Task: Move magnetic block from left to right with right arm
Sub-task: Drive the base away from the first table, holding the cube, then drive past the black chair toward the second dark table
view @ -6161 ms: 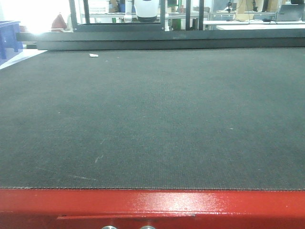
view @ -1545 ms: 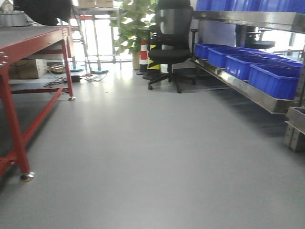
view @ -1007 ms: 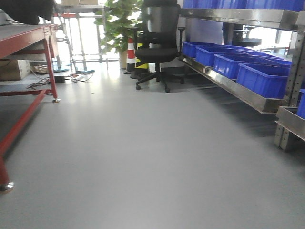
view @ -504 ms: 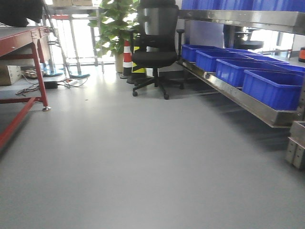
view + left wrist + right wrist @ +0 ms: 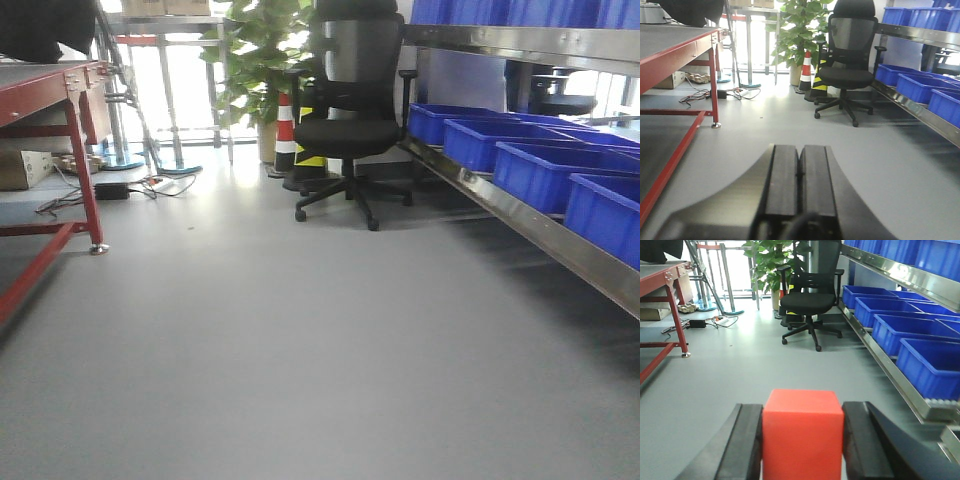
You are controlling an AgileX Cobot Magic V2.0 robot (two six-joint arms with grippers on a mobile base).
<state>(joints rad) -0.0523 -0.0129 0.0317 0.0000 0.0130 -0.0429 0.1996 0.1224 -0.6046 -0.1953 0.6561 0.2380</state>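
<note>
Clamping magnetic block (image 5: 802,437) (right tool (image 5: 803,414))

The front camera no longer looks down on the dark bench top; it faces across the grey floor (image 5: 300,350) toward the office chair (image 5: 350,110). That chair now sits further right and lower. Left of it, the red bench (image 5: 40,90) shows only its far leg; right of it, the blue bins (image 5: 540,165) run off the edge.
</note>
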